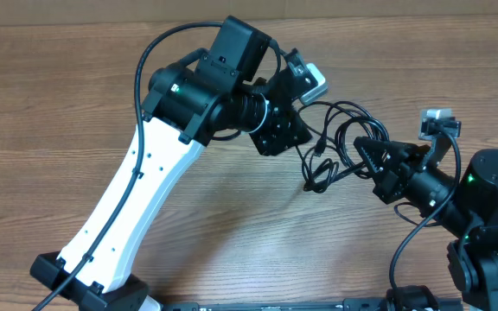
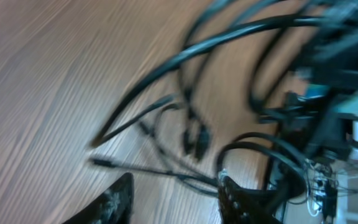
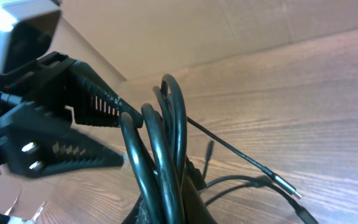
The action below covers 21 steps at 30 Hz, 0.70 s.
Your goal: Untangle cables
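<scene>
Looped black cables (image 3: 163,149) are being pinched by the right gripper (image 1: 366,149), clamped tight on them, right of centre on the wooden table (image 1: 59,86); the left gripper (image 2: 176,202) is being held just beside them, fingers (image 2: 241,200) about half open, gripping nothing.

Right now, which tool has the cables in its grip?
The right tool: looped cables rise out of its grip. The left tool hangs open.
</scene>
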Motion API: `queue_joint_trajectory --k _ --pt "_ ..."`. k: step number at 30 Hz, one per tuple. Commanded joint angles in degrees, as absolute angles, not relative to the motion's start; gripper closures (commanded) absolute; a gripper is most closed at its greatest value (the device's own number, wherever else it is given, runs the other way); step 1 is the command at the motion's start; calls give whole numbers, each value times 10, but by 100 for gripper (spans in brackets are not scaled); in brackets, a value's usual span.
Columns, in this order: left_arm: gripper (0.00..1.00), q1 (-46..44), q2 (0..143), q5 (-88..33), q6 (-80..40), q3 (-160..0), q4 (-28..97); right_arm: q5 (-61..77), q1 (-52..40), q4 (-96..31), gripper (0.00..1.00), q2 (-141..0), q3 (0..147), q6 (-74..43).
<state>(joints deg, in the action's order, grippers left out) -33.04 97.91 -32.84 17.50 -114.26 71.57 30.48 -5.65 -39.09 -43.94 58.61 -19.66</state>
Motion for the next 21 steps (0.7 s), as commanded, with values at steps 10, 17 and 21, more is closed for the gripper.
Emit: queue_joint_trajectory --k 10,17,21 --pt "26 -334 957 -556 268 -1152 671 376 -55 -360 96 -435 593 -193" --pt "24 -334 957 -592 269 -1152 671 394 -55 -346 96 -435 593 -193" --pt "24 -334 957 -592 269 -1152 670 430 -55 -339 96 -435 593 -193"
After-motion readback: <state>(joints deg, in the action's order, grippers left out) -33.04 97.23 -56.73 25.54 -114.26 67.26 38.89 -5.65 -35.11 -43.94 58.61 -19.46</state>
